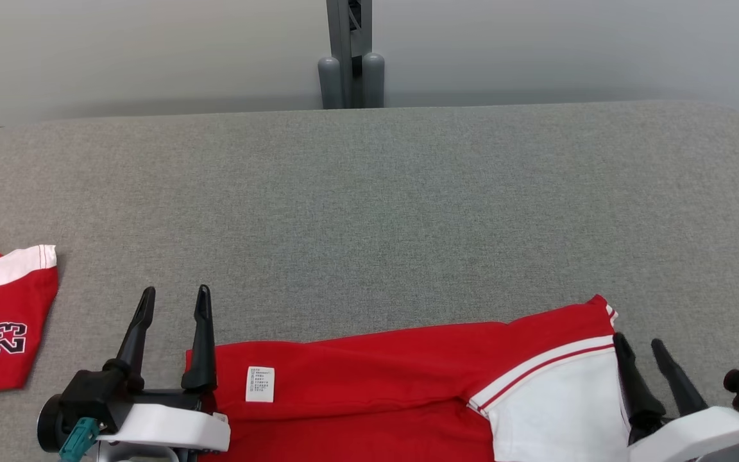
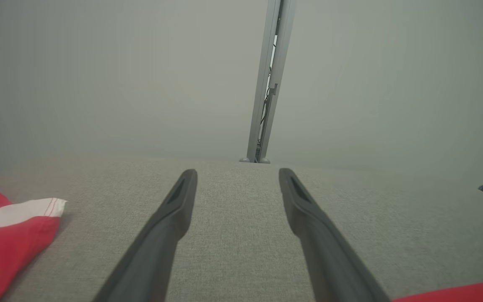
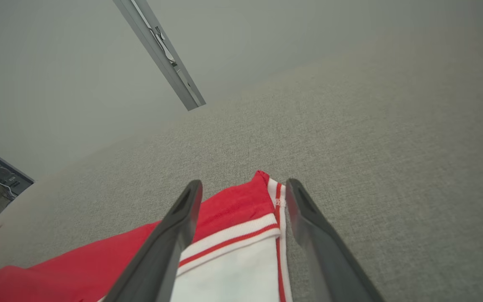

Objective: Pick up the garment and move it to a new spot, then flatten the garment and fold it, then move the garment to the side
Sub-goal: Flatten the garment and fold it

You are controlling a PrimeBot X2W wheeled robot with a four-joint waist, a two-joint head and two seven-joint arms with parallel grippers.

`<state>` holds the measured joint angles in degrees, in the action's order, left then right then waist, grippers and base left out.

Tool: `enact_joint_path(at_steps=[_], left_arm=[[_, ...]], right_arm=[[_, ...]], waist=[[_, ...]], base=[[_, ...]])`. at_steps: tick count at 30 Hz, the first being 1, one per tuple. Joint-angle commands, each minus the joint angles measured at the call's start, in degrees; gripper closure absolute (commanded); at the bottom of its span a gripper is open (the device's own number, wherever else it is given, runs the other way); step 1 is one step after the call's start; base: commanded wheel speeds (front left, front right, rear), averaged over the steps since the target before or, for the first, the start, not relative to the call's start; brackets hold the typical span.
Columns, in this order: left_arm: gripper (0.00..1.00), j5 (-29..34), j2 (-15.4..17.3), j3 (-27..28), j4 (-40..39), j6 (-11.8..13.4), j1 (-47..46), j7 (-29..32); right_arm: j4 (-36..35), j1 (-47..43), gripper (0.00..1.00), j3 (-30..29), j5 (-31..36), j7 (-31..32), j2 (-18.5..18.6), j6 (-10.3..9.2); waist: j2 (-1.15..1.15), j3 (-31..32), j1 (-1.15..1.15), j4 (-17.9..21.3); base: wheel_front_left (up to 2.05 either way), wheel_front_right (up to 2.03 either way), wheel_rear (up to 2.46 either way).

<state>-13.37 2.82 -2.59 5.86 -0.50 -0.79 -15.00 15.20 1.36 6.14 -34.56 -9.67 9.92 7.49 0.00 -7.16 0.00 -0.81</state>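
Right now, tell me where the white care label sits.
In the head view's lower left, the care label lies on the red garment, just right of the fingers of the left gripper.

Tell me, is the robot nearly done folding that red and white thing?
Not nearly. A Bulls garment already lies aside at the left of the table. The red-and-white garment lies stretched along the near edge, with open, empty jaws at both ends. Smoothing, folding and moving it aside look still to come.
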Motion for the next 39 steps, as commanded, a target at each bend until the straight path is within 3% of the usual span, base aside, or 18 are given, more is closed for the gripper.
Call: enact_joint_path(at_steps=[1, 8, 30, 31, 33, 39], left_arm=[[0.00, 0.3, 0.2, 0.0, 0.1, 0.0, -1.0, -0.2], [0.00, 0.9, 0.2, -0.3, 0.4, -0.1, -1.9, -0.2], [0.00, 2.0, 0.2, -0.5, 0.3, -0.4, -3.3, -0.2], [0.00, 1.9, 0.2, -0.5, 0.4, -0.4, -3.3, -0.2], [0.00, 1.9, 0.2, -0.6, 0.5, -0.3, -3.3, -0.2], [0.00, 1.8, 0.2, -0.7, 0.7, -0.1, -3.3, -0.2]], right_arm=[[0.7, -1.0, 0.00, 0.3, -2.4, 1.9, 0.2, 0.00], [3.2, -2.0, 0.00, 2.5, -9.7, 9.6, 0.8, 0.00], [12.3, 1.9, 0.00, 8.1, -10.8, 14.8, -1.9, 0.00], [12.4, 2.1, 0.05, 8.5, -11.2, 15.0, -2.0, 0.00], [12.4, 2.3, 1.00, 9.1, -11.6, 14.9, -1.8, 0.06], [12.6, 3.0, 1.00, 8.5, -11.9, 12.8, -0.1, -0.01]], waist=[[0.00, -0.3, 0.00, 0.1], [0.00, -1.1, 0.00, 0.7], [0.00, -2.9, 0.00, -0.5], [0.00, -2.9, 0.00, -0.5], [0.00, -2.9, 0.00, -0.6], [0.00, -2.9, 0.00, -0.5]], base=[[0.00, 0.00, 0.00], [0.00, 0.00, 0.00], [0.00, 0.00, 0.00], [0.00, 0.00, 0.00], [0.00, 0.00, 0.00], [0.00, 0.00, 0.00]])
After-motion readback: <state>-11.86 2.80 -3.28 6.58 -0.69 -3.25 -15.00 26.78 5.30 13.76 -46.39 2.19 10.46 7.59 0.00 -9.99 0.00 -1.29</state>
